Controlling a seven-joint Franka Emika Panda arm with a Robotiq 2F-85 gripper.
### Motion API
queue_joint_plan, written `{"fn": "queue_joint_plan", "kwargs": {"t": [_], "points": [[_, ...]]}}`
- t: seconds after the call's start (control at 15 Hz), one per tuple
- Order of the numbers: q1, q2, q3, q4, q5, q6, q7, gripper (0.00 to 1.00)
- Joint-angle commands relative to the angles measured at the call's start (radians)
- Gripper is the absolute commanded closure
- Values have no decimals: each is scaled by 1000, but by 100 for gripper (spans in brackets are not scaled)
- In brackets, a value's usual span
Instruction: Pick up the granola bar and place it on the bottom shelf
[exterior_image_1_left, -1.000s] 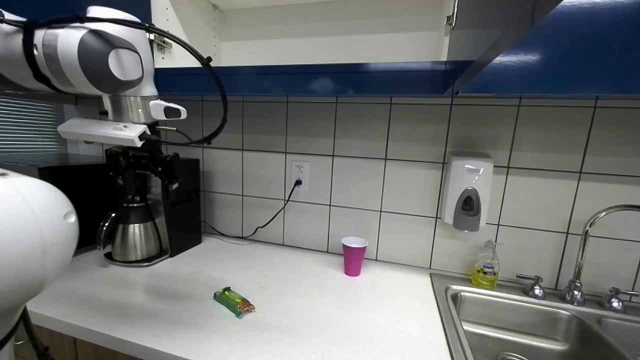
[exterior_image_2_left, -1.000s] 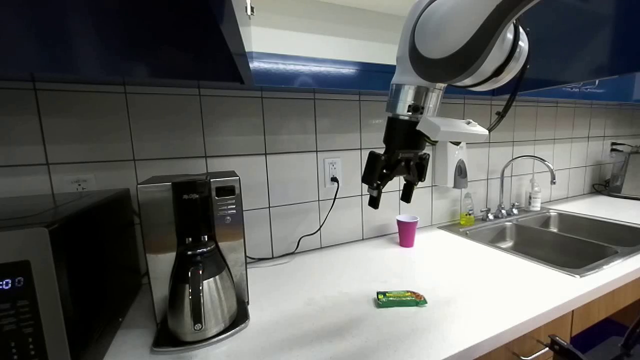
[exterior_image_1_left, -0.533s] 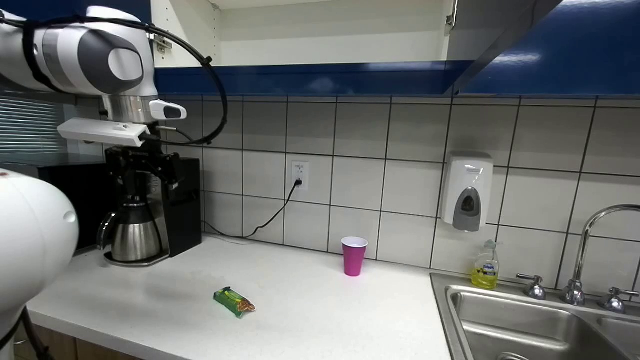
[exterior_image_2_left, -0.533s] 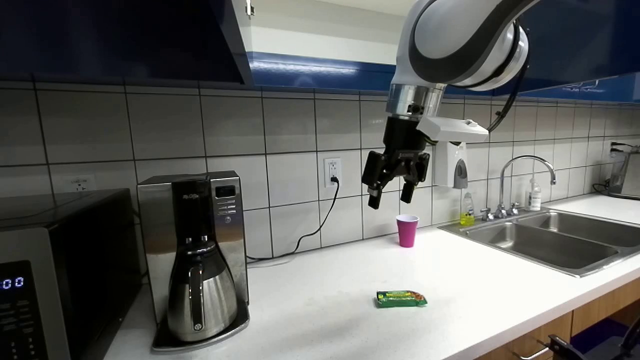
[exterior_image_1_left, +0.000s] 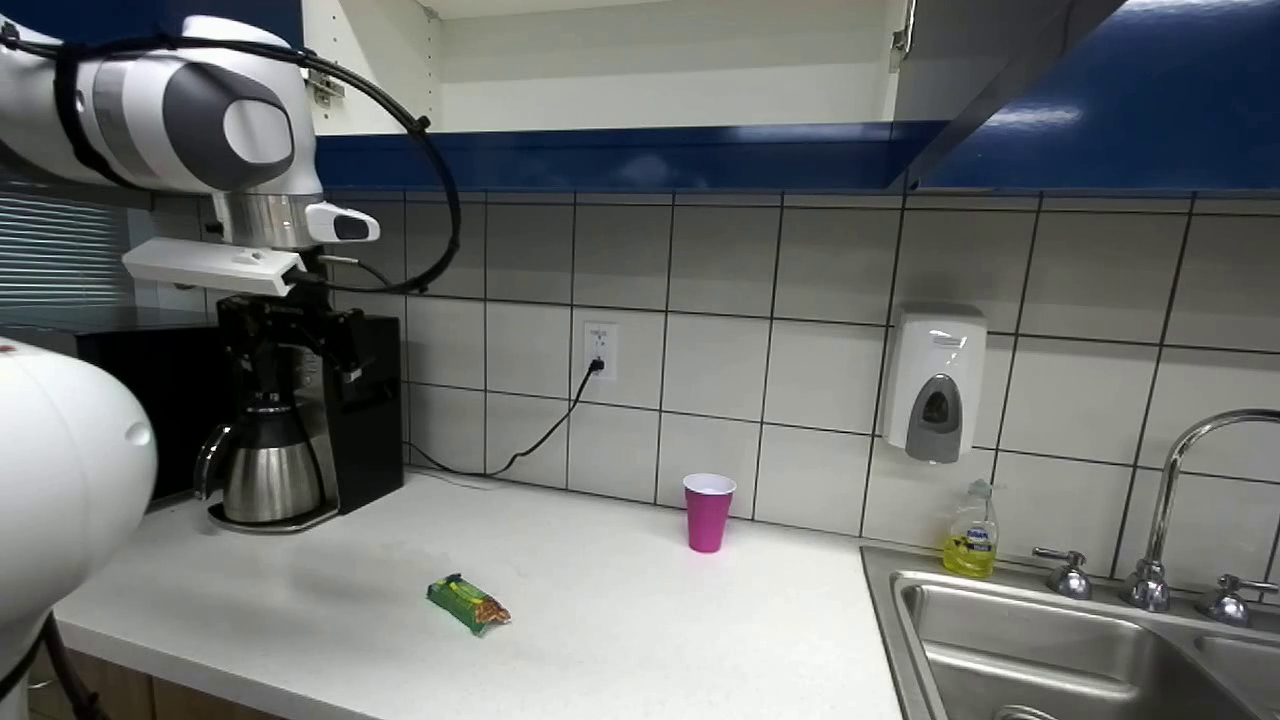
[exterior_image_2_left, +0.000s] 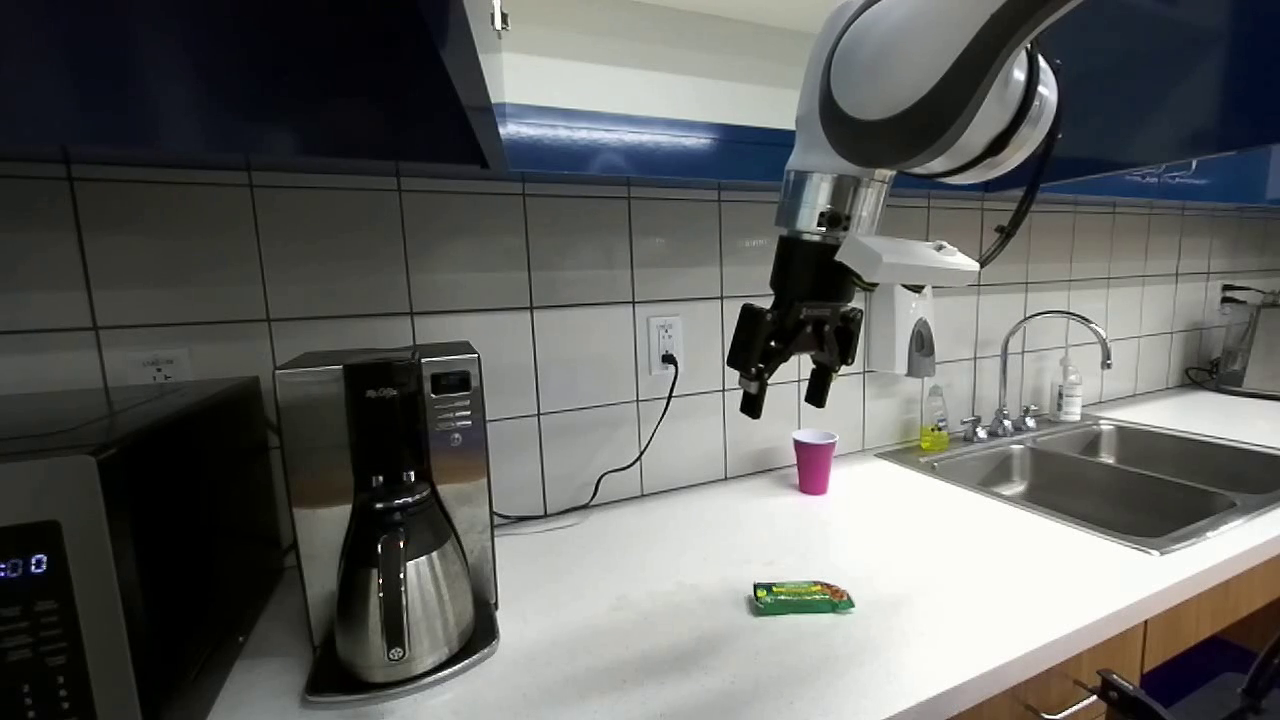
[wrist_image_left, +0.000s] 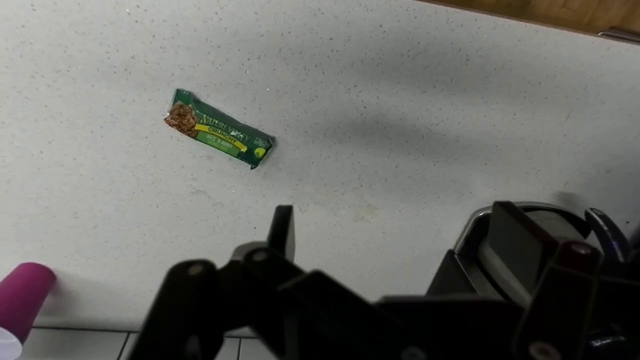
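Note:
The granola bar (exterior_image_1_left: 468, 604), a green packet with a brownish end, lies flat on the white countertop (exterior_image_1_left: 640, 640). It also shows in an exterior view (exterior_image_2_left: 801, 598) and at upper left in the wrist view (wrist_image_left: 220, 129). My gripper (exterior_image_2_left: 785, 398) hangs pointing down, well above the counter and apart from the bar. In the wrist view its fingers (wrist_image_left: 395, 220) are wide apart with nothing between them. The overhead cabinet stands open with its white interior (exterior_image_1_left: 660, 85) and blue lower trim (exterior_image_1_left: 620, 158) in view. The bottom shelf's top surface is hidden behind that trim.
A pink cup (exterior_image_1_left: 708, 515) stands near the tiled wall. A coffee maker (exterior_image_2_left: 400, 520) and a microwave (exterior_image_2_left: 140, 540) stand at one end of the counter. The sink (exterior_image_2_left: 1090, 470) is at the other end. An open blue cabinet door (exterior_image_1_left: 1120, 110) juts out.
My arm and gripper have shifted very slightly to the right in both exterior views within the last half second. The granola bar and cup have not moved.

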Motion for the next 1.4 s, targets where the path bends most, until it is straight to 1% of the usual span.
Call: {"fn": "queue_joint_plan", "kwargs": {"t": [0.0,0.27,0.4,0.67,1.13,1.33], "points": [[-36,-38,-19,-29,-19,-14,16,0],[-84,-66,-50,-58,-36,-24,20,0],[-116,-38,-66,-23,-51,-40,20,0],[-171,-2,-100,-23,-72,-24,8,0],[-238,143,-146,-28,-127,57,-11,0],[-249,235,-165,-32,-132,131,-22,0]]}}
